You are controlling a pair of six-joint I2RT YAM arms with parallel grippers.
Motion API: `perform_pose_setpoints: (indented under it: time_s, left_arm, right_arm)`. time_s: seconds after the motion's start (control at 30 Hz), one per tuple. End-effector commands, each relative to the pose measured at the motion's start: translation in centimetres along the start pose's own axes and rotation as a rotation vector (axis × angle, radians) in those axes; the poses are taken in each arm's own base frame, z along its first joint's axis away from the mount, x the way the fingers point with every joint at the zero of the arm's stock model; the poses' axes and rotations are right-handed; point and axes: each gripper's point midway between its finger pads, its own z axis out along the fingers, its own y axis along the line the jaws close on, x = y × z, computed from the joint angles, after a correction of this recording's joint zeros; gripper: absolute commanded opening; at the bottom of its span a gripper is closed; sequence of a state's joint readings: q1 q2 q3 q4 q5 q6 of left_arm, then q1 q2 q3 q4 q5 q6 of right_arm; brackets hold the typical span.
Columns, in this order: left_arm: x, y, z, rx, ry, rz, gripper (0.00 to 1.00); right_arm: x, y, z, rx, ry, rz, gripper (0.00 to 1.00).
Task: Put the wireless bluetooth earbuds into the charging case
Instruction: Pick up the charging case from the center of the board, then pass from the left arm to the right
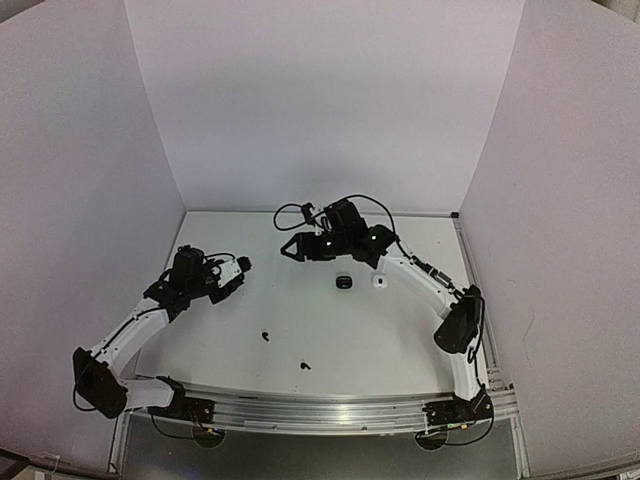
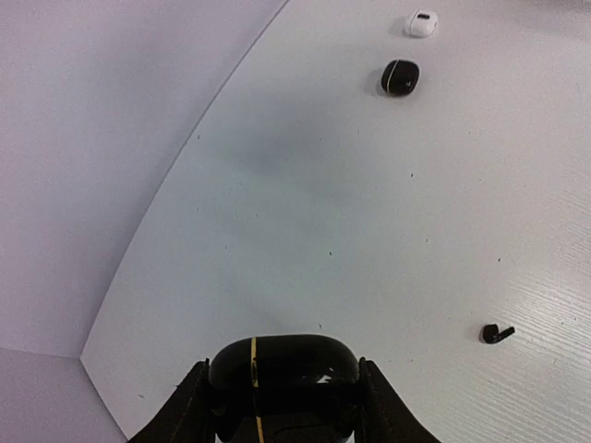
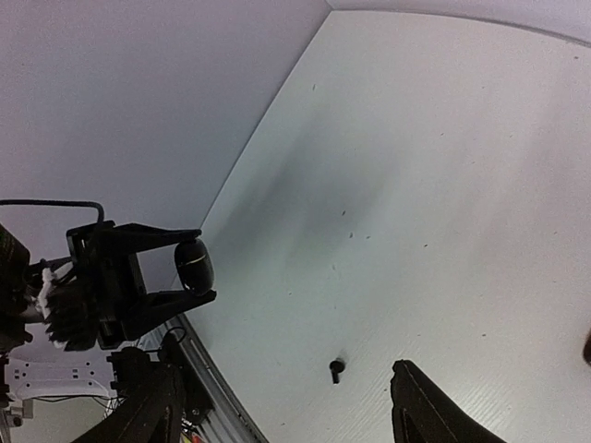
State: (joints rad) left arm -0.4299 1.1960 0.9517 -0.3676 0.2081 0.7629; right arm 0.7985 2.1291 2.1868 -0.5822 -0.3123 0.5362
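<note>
My left gripper (image 1: 240,268) is shut on a black charging case (image 2: 284,371) with a thin gold seam and holds it above the table's left side. The right wrist view also shows this held case (image 3: 194,265). My right gripper (image 1: 290,247) is open and empty, raised over the table's far middle, with its fingers (image 3: 432,406) spread wide. Two black earbuds lie on the table, one (image 1: 266,335) at near centre and one (image 1: 304,365) closer to the front. One black earbud (image 2: 497,333) shows in the left wrist view, and one (image 3: 337,369) lies below my right gripper. No white earbuds show.
A second black case (image 1: 343,283) and a white case (image 1: 379,282) sit side by side right of centre; the left wrist view shows them too, black (image 2: 400,77) and white (image 2: 422,23). White walls enclose the table on three sides. A metal rail (image 1: 330,410) runs along the front.
</note>
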Motion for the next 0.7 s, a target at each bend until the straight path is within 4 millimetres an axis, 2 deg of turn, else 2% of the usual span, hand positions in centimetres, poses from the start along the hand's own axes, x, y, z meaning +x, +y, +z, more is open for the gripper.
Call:
perform_pose_setpoints:
  time_s: [0.0,0.1,0.17,0.33,0.67]
  left_arm:
    - [-4.9,1.0,-1.0,-0.087,-0.22,0.153,0.0]
    - [-6.3,0.2,-1.4,-0.093,-0.27,0.2,0.0]
    - [-6.9,-0.4,-1.6,-0.086,-0.288,0.217,0.0]
    - [-8.0,-1.9,-1.9,-0.054,-0.322,0.234,0.0]
    - [-9.1,-2.5,-2.3,-0.03,-0.36,0.258,0.0]
  right_arm:
    - [0.8,5.2,2.0,-0.082,-0.034,0.009,0.68]
    - [1.9,7.7,3.3,-0.159,-0.026,-0.024,0.65]
    - [2.3,8.6,4.0,-0.196,-0.025,-0.033,0.64]
    - [2.8,7.9,5.0,-0.182,-0.031,-0.023,0.61]
    - [3.8,6.9,6.5,-0.162,-0.028,-0.026,0.46]
